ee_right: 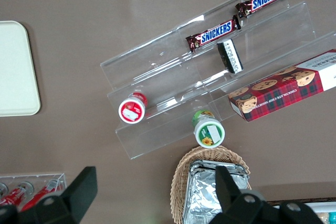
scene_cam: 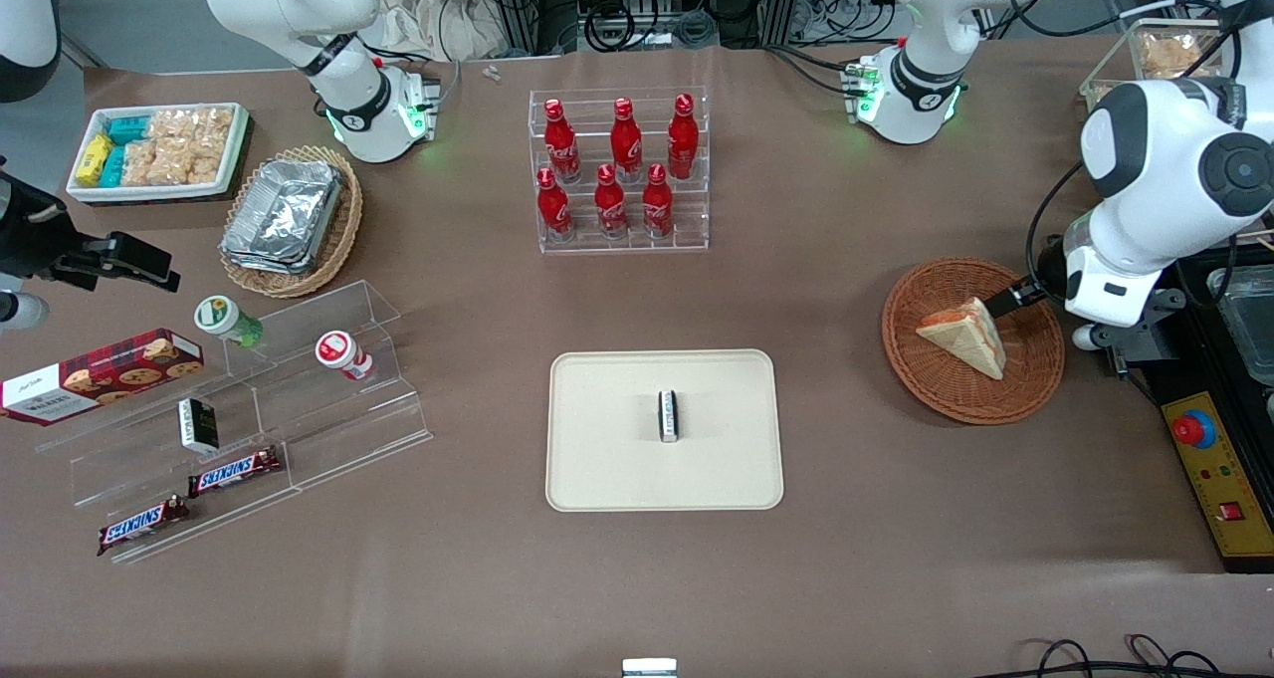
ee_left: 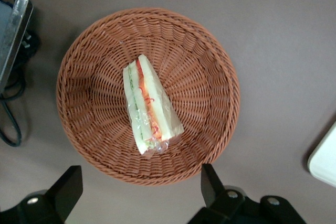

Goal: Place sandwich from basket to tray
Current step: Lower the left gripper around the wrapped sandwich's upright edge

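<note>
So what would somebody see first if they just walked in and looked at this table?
Probably the red bottles, lined up in a clear rack near the table's middle, farther from the front camera than the tray. Next, the sandwich lying in the round basket toward the working arm's end of the table. The gripper hovers open above it, touching nothing.

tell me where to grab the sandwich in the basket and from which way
Probably from above, pinching the two flat bread faces near the wedge's middle. The sandwich lies on edge in the basket, filling layers facing up, so the faces are exposed. The open hand hovers above the basket.
</note>
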